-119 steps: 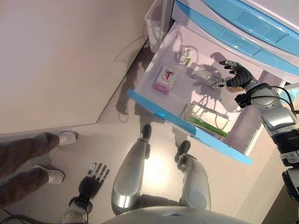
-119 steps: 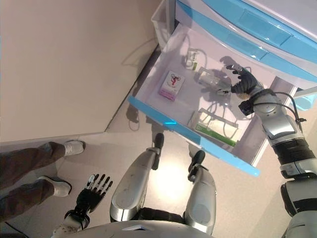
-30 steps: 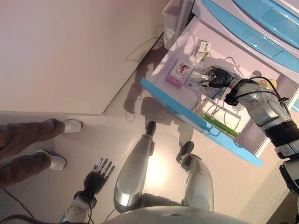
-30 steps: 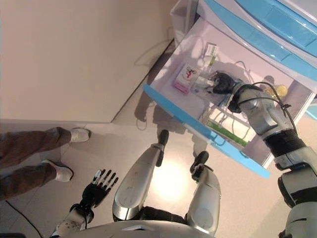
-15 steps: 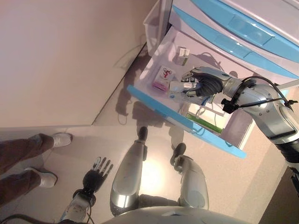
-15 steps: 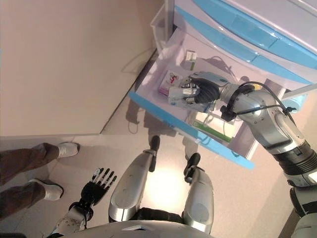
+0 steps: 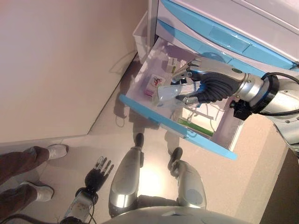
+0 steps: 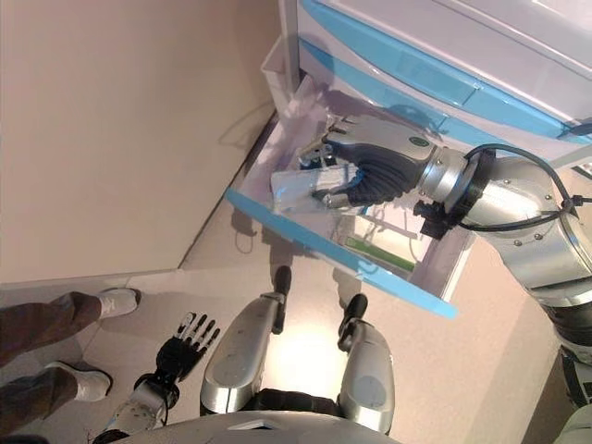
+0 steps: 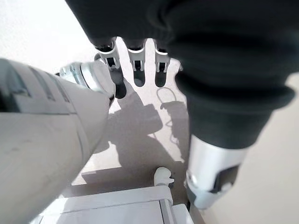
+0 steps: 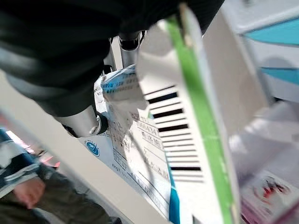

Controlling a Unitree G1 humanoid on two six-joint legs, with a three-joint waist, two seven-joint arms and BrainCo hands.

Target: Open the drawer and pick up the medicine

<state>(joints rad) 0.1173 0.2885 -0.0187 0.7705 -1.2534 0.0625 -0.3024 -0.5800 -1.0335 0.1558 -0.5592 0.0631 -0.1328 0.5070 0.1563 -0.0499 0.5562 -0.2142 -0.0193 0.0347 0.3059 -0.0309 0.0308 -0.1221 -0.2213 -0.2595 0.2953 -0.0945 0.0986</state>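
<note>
**Medicine box held above the open drawer**

In the right hand (image 8: 370, 176), lifted clear above the open drawer (image 7: 173, 128), was the medicine box (image 8: 301, 190), white and pale blue. Its long axis ran roughly in line with the hand's fingers, and its free end stuck out past the fingertips, away from the wrist. The fingers were curled over one broad face and the thumb pressed the opposite one, so the hand was closed firmly round the box. The right wrist view showed the same box (image 10: 140, 154) close up, its printed face and a blue corner against the fingers, with a white and green carton (image 10: 187, 116) bearing a barcode in front of it; whether that carton was also in the grasp I could not tell.

Below the hand, a pink-and-white box (image 7: 154, 85) lay on the drawer floor, and a green-edged box (image 7: 198, 126) sat under the wrist, near the blue drawer front.

The left hand (image 7: 99, 172) hung well apart, low over the floor, fingers straight and spread, holding nothing. Beyond it were a person's legs (image 7: 23, 179).
</note>
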